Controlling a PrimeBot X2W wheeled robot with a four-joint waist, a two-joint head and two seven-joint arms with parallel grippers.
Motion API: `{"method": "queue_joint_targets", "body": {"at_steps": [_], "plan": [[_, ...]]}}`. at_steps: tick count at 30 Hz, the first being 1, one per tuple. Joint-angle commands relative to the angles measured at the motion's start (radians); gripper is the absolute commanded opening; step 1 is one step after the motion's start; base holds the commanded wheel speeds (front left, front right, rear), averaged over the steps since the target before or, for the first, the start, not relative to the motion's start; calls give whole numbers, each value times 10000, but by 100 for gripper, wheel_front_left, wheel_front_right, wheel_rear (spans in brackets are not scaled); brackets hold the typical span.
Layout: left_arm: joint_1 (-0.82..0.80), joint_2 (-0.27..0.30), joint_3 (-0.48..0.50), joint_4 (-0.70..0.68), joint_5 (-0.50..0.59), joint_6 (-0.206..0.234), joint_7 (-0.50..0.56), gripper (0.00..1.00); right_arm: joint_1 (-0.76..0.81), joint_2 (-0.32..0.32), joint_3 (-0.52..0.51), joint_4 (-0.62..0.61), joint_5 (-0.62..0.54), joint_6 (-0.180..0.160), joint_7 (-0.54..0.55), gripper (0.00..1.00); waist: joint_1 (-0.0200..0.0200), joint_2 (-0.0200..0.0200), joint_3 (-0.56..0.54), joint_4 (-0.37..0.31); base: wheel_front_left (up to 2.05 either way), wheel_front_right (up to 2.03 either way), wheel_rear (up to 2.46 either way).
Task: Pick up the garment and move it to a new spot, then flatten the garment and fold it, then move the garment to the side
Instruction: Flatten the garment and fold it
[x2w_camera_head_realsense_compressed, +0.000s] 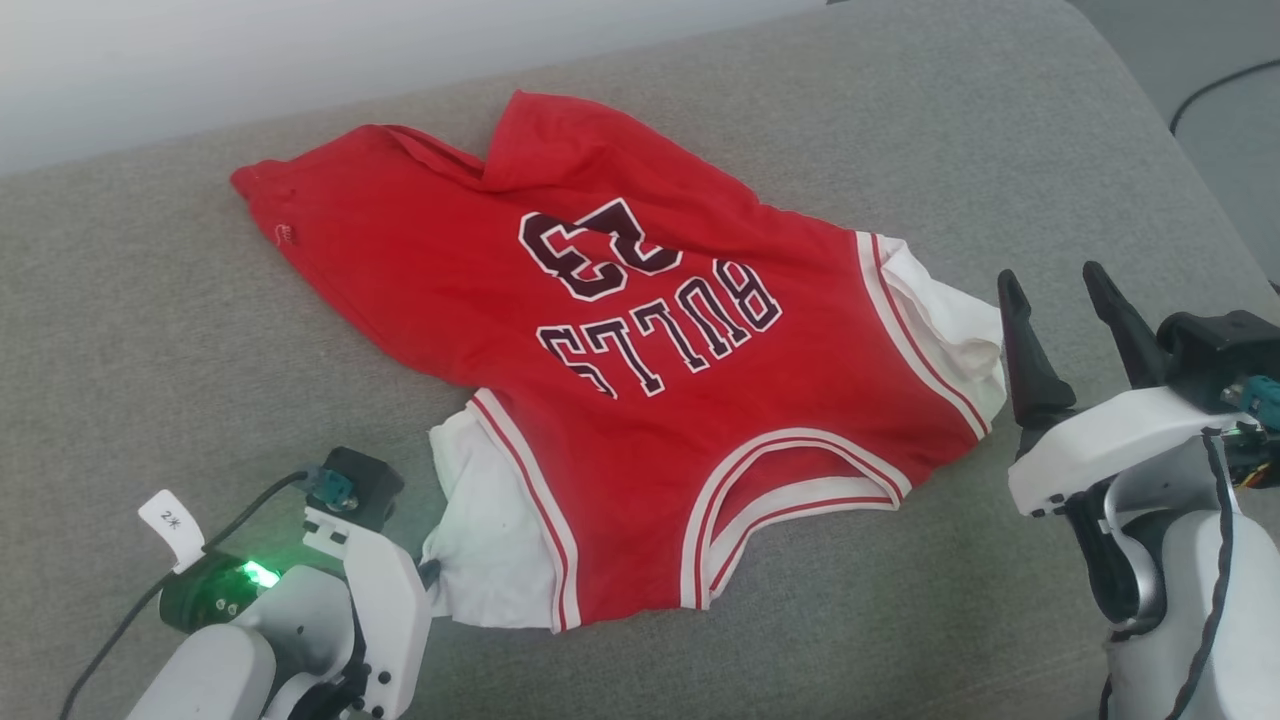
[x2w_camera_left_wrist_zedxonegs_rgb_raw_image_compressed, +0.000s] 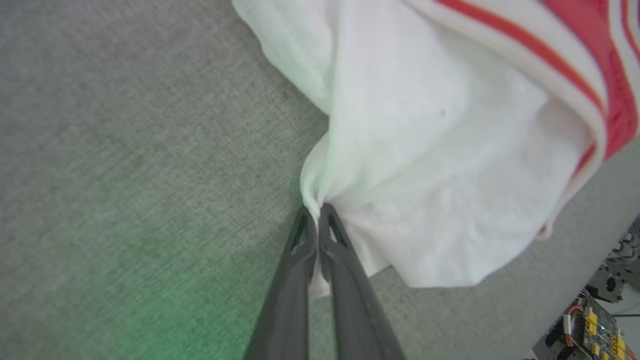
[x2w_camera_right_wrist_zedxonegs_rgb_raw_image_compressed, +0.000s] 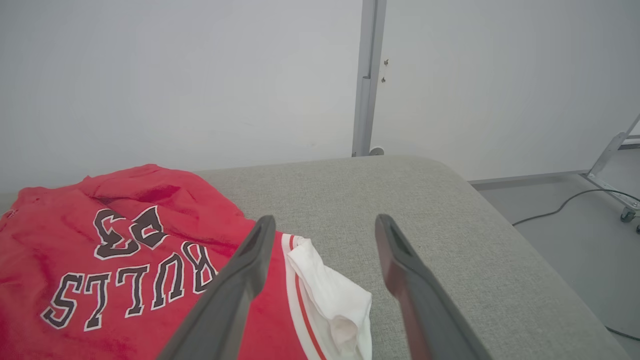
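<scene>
My left end effector (x2w_camera_left_wrist_zedxonegs_rgb_raw_image_compressed: 314, 210) clenches a white sleeve (x2w_camera_left_wrist_zedxonegs_rgb_raw_image_compressed: 425, 165) of the red shirt (x2w_camera_head_realsense_compressed: 640, 400) on the grey cushion (x2w_camera_head_realsense_compressed: 150, 330); my right end effector (x2w_camera_head_realsense_compressed: 1052, 272) stands released beside the other sleeve.

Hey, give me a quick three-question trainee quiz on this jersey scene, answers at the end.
1. True or false: the left gripper is shut on a white sleeve of the garment.
2. The right gripper is: A open, beside the garment; B shut on the collar; C pressing the lettering.
3. What number is printed on the garment?
Key: 1 true; 2 A; 3 23.
</scene>
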Motion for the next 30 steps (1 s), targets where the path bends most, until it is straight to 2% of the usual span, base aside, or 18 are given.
{"method": "queue_joint_targets", "body": {"at_steps": [1,7,11,21,24,28,29,30], "plan": [[537,-4,-455,643,-33,-88,439,0,-82,-42,-45,25,-51,1,-55,100,0,-1,-38,88,0,0,0],[539,525,-121,567,129,87,318,0,4,-136,-119,-11,-108,1,-29,100,0,-1,-242,380,0,0,0],[522,1007,519,222,54,419,148,0,129,-237,-162,-35,-117,1,27,100,0,-1,-433,634,0,0,0],[582,2169,1977,403,-361,701,-182,0,255,-396,-191,75,-69,1,140,100,0,-1,-842,1238,0,0,0],[697,2348,2265,850,-600,715,-177,0,232,-374,-93,120,-17,1,152,100,0,-1,-918,1305,0,0,0],[857,2216,2478,1292,-884,725,-424,0,237,-371,-62,161,-12,1,113,100,0,-1,-959,1322,0,0,0],[856,2153,2492,1372,-975,674,-483,7,235,-380,-57,174,3,1,103,100,0,-1,-966,1324,0,0,0],[840,2108,2511,1441,-1033,636,-549,44,234,-390,-46,189,16,1,98,100,0,-1,-973,1325,0,0,0]]}}
